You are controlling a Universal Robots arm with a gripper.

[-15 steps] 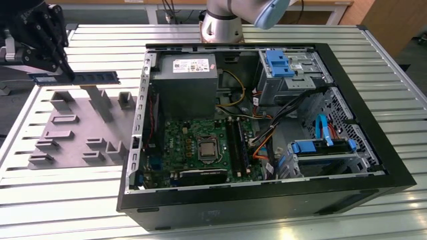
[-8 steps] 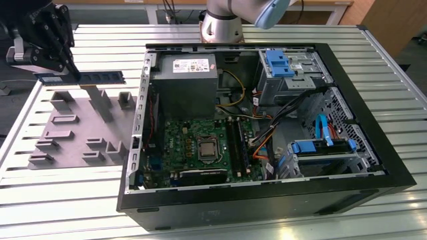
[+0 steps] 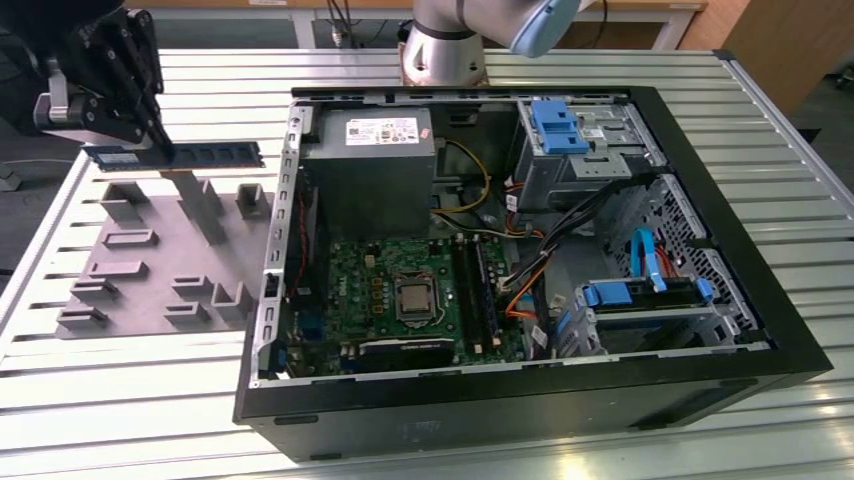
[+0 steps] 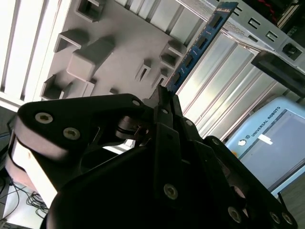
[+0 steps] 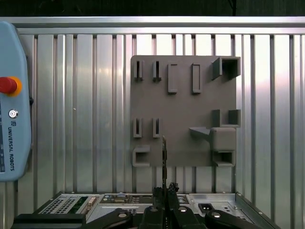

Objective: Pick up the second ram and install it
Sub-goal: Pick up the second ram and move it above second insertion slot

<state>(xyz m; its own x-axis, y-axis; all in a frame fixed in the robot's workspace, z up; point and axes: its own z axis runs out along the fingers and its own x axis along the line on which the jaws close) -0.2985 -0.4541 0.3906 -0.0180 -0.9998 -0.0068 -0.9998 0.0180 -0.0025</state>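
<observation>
The second ram [image 3: 220, 153], a slim blue-green stick with dark chips, hangs level in the air above the far edge of the grey holder plate [image 3: 147, 270], at the exterior view's left. My gripper [image 3: 158, 150] is shut on it, near its middle. In the second wrist view the ram [image 4: 200, 43] sticks out from between the black fingertips of the gripper [image 4: 167, 93]. The first wrist view shows the ram [image 5: 164, 157] edge-on, standing out of the gripper [image 5: 164, 188] over the plate [image 5: 186, 105].
The open computer case [image 3: 747, 370] lies on its side at the exterior view's right, with the motherboard [image 3: 387, 290], power supply [image 3: 374, 150] and blue drive brackets inside. A teach pendant [image 5: 12, 105] lies on the ribbed metal table [image 3: 134, 400]. The arm's base [image 3: 447, 45] stands behind the case.
</observation>
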